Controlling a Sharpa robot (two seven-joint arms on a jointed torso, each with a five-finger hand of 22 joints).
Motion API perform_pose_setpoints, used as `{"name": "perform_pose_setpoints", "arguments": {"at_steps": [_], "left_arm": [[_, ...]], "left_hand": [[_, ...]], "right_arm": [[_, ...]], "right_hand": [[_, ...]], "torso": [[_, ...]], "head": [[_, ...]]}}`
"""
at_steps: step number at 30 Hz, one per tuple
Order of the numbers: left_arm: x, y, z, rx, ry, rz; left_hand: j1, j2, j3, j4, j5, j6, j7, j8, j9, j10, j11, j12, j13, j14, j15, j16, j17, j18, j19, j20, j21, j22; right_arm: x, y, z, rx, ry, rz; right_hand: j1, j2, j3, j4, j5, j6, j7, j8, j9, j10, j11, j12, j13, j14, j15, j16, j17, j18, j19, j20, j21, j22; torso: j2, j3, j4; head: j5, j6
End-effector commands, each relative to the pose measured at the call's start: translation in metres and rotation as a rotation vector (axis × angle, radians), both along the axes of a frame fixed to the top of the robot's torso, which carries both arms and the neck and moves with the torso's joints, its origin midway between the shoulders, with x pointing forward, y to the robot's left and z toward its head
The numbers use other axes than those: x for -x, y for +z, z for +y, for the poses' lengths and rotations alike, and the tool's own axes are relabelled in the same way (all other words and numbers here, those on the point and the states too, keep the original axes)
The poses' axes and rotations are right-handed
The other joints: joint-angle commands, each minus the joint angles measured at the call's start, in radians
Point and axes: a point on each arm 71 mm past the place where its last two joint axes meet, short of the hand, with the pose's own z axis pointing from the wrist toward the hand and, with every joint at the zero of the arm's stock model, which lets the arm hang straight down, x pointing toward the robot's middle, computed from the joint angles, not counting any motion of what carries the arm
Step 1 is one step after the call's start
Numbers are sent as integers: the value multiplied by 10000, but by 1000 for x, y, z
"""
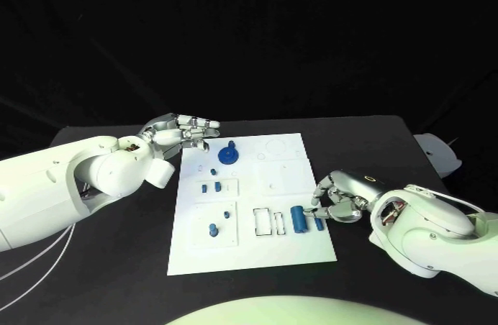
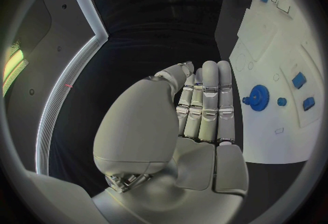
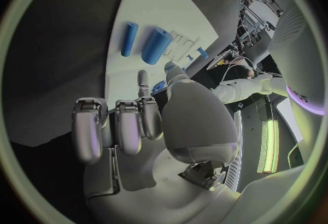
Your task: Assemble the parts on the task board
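The white task board (image 1: pixel 249 257) lies in the middle of the black table. A blue gear (image 1: pixel 228 154) sits near its far end, with several small blue parts (image 1: pixel 213 229) along its left side. Two blue cylinders, a thick one (image 1: pixel 298 218) and a thin one (image 1: pixel 319 223), lie near the board's right edge. My right hand (image 1: pixel 337 199) hovers just beside them, fingers curled in and holding nothing; the cylinders (image 3: pixel 156 45) lie apart from its fingers (image 3: pixel 116 125). My left hand (image 1: pixel 185 131) hangs by the board's far left corner, fingers (image 2: pixel 205 104) straight and empty, near the gear (image 2: pixel 257 95).
Bare black tabletop surrounds the board on all sides. A pale object (image 1: pixel 441 152) sits at the table's far right edge. White outlined slots (image 1: pixel 268 221) lie on the board just left of the cylinders.
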Motion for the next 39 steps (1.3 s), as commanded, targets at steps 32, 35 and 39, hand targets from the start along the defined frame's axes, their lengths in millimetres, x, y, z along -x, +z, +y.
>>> {"name": "perform_pose_setpoints", "arguments": {"at_steps": [32,35,39], "left_arm": [[3,2,-3,322,-305,-39],[3,2,-3,324,-310,-38],[4,3,-3,325,-312,-37]], "left_hand": [[-622,-10,-213,278,-47,-171,-33,-10,11,-208,29,173,-8,-34,65,14,2,46,29,151,-268,-171],[-630,-14,-219,283,-47,-175,-33,-10,11,-212,29,178,-7,-35,65,15,2,46,32,152,-276,-177],[-630,-14,-219,283,-47,-175,-33,-10,11,-212,29,178,-7,-35,65,15,2,46,32,152,-276,-177]], "right_arm": [[-1,-40,30,1388,330,264],[-1,-42,32,1398,369,229],[0,-43,34,1329,358,174]], "right_hand": [[-99,299,-1252,669,550,32,-69,-14,406,274,-5,107,1391,850,17,139,1655,-177,754,26,-5,2375],[243,432,-1208,567,665,53,-78,-21,455,286,-16,114,1413,852,6,145,1670,-180,760,15,10,2379],[518,570,-1154,482,1028,102,-93,-26,500,318,-32,153,1464,857,-7,158,1698,-188,772,3,45,2389]], "torso": [[5,22,-11],[9,18,-7],[2,10,-16]], "head": [[161,-165],[178,-187],[168,-189]]}}
